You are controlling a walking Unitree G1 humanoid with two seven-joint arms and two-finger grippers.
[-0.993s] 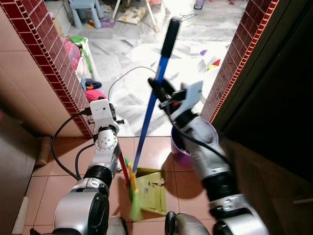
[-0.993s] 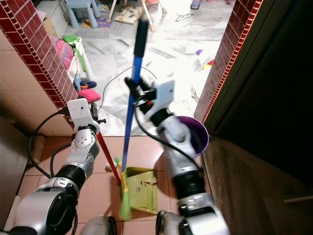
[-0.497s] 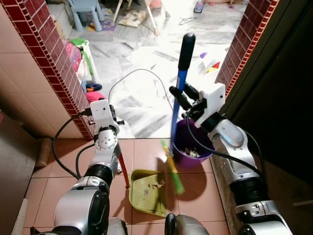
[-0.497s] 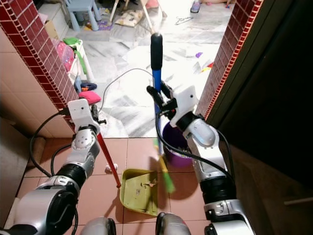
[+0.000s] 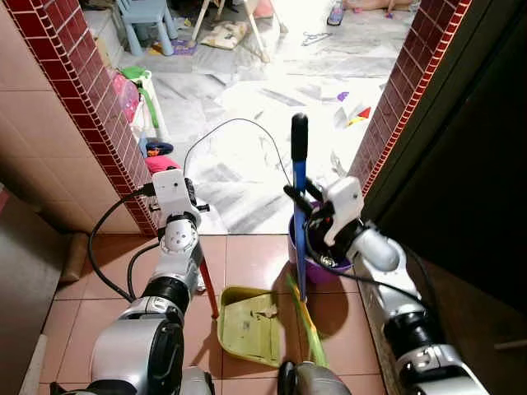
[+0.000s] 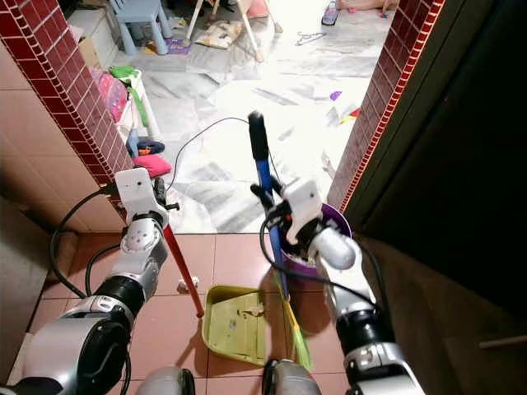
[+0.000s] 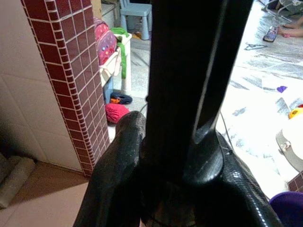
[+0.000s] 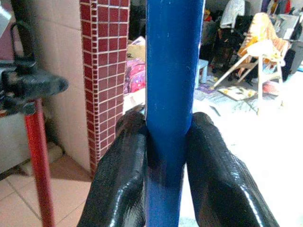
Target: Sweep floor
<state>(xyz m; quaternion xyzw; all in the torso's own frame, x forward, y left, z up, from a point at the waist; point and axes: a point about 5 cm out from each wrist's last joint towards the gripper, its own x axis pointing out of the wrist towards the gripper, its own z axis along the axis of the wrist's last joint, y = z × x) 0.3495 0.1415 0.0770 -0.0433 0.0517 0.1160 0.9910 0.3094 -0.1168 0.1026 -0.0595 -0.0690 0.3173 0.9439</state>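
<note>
The broom (image 5: pixel 298 216) has swung upright from its slant, bristles beside the green dustpan (image 5: pixel 249 323), right gripper (image 5: pixel 306 207) clamped on its blue shaft and left gripper (image 5: pixel 200 262) clenched round the dustpan's red handle (image 6: pixel 182 272); one careless stroke could topple the purple bucket (image 6: pixel 331 236).

Place: a lived-in home is shown, seen at a doorway.
Doorway: red-brick-tiled pillars (image 5: pixel 97 107) are set on both sides.
Floor: terracotta tiles (image 5: pixel 255 251) are met by marble flooring (image 5: pixel 247 107).
Household signs: a child's blue chair (image 5: pixel 148 16) and scattered toys (image 5: pixel 152 152) are seen.
</note>
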